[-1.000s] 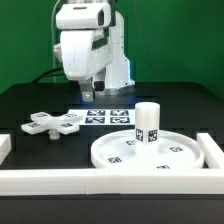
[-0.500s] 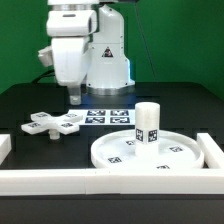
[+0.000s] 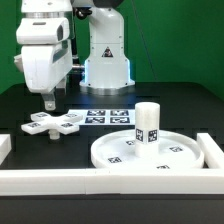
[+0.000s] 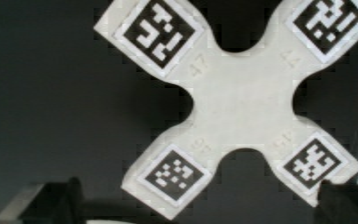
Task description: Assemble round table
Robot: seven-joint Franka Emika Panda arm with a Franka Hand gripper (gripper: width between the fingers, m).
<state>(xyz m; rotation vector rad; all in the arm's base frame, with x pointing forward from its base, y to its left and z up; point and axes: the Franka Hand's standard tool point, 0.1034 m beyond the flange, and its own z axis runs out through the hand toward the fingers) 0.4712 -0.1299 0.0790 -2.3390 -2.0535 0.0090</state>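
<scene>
My gripper (image 3: 50, 104) hovering over the cross-shaped base (image 3: 55, 124), holding nothing, jaws open, cylinder leg (image 3: 148, 124) upright on round disc (image 3: 145, 158).

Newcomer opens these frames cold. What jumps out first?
The white cross-shaped plastic base, tagged on its arms, stands on its short centre peg on the black table at the exterior view's left and fills the wrist view, with the gripper hanging over it. At the exterior view's right, the short white cylinder leg stands upright on the large white rimmed round disc.
</scene>
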